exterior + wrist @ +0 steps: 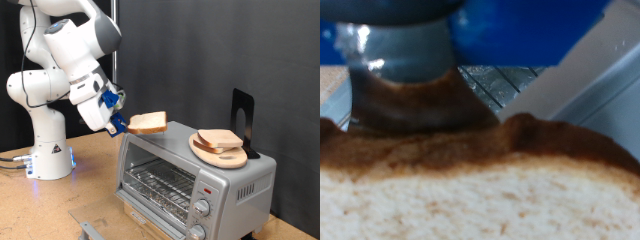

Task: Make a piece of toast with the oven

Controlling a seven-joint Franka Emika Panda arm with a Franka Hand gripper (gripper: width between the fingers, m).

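My gripper [122,122] is shut on the piece of toast [150,123], a pale slice with a tan crust, and holds it level in the air just above the top of the oven at its end towards the exterior view's left. The silver oven [190,170] has its glass door open, a wire rack inside and two knobs at its front. In the wrist view the slice [480,195] fills the lower half, and the oven's rack [500,82] shows behind it. One dark finger [405,95] presses on the crust.
A round wooden plate [205,152] with other bread slices [220,140] sits on the oven's top, beside a black stand [242,118]. The oven stands on a wooden table [60,210]. The robot's base [48,150] is at the exterior view's left.
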